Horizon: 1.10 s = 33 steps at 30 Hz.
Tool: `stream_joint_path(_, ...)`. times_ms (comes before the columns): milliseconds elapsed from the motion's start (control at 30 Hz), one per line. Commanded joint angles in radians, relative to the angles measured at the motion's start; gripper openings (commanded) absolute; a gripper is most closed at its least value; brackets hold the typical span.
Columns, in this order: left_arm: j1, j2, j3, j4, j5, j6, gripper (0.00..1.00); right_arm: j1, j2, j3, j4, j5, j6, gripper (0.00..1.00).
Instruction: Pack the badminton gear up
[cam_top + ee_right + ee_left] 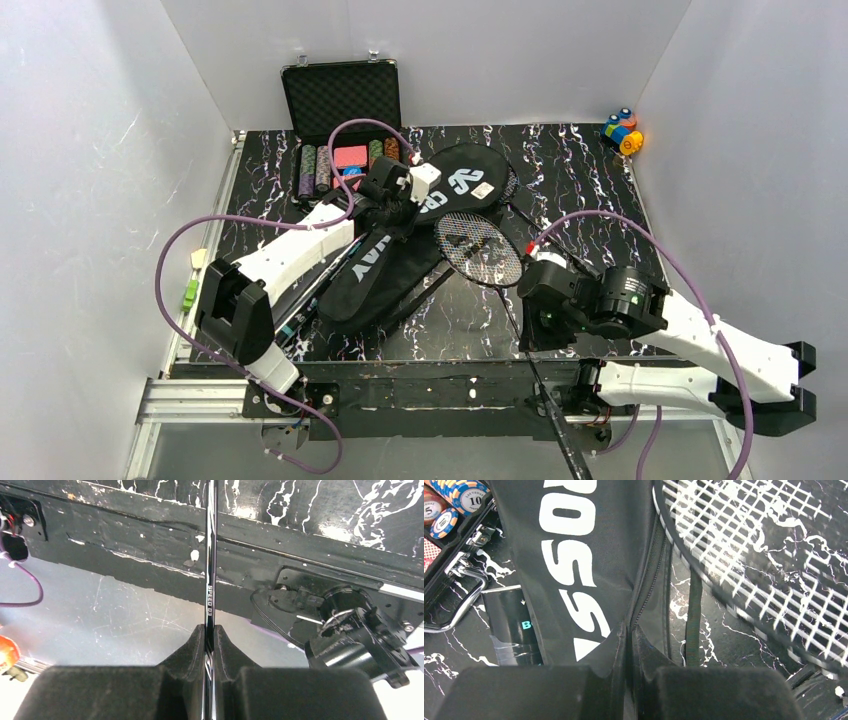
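The black bag (395, 265), lettered CROSSWAY in white, lies slantwise across the table's middle. My left gripper (393, 212) is shut on the bag's edge fabric beside the zipper (630, 630). A black-framed racket (480, 250) lies with its head against the bag's right side, and its strings (769, 555) fill the right of the left wrist view. Its shaft runs down past the table's front edge. My right gripper (537, 305) is shut on that thin shaft (210, 580), fingers (197, 647) pressed to both sides. The black tube (511, 625) with teal print lies under the bag's left side.
An open black case of poker chips (340, 150) stands at the back left, close to the bag's top (449, 510). Small colourful toy blocks (622, 132) sit in the back right corner. Part of another racket frame (511, 187) shows at the bag's upper right. White walls enclose the table.
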Motion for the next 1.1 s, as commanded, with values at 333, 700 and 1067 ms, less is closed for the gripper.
stream_joint_path(333, 0.001, 0.029, 0.022, 0.034, -0.056, 0.020, 0.00, 0.075, -0.023, 0.130, -0.162, 0.066, 0.083, 0.01)
stream_joint_path(700, 0.001, 0.068, 0.069, 0.034, -0.073, 0.024, 0.00, 0.111, 0.008, 0.108, -0.142, 0.010, 0.043, 0.01)
stream_joint_path(1067, 0.002, 0.020, 0.084, -0.008, 0.064, -0.006, 0.00, 0.122, 0.194, 0.091, 0.043, 0.101, -0.011, 0.01)
